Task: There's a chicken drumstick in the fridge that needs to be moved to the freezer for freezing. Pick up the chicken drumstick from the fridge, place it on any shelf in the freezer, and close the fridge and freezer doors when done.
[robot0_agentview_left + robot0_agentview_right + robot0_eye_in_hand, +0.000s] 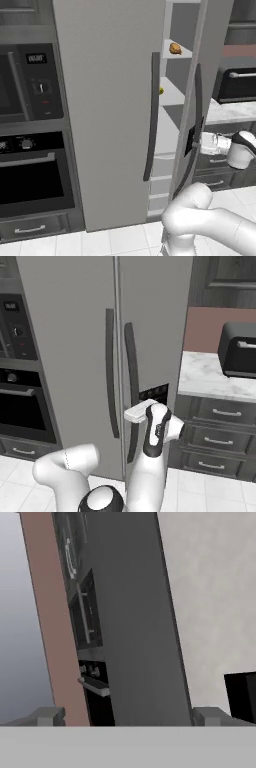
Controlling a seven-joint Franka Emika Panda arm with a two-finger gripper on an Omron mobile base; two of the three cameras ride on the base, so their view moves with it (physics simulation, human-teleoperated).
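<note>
**Drumstick on a freezer shelf, narrow door ajar**

The small golden-brown, glossy chicken drumstick (175, 48) lies on a thin, flat, opaque light-grey slab shelf (181, 52) high in the narrow grey freezer compartment (172, 95), seen through the gap in the left base view. One shelf lower, at its front left edge, sits a tiny yellow-green item (161, 91). White drawers (162, 165) fill the lower part of the compartment.

The wide flat grey fridge door (110, 110) with its long dark curved handle (152, 117) stands shut. The narrow grey freezer door (197, 95) is partly open, its own dark handle (195, 125) facing outward.

The white arm's two-finger gripper (196, 142) is pressed against the outer face of the freezer door, beside the handle and the small black control panel (153, 392). In the hand view both grey fingertips (47, 716) stand far apart, so the jaws are spread with nothing between them.

To the left are a black built-in oven (32, 175) and a microwave panel (30, 82); to the right, a marble counter (210, 378) carries a black toaster oven (239, 351) above dark drawers (220, 431).
</note>
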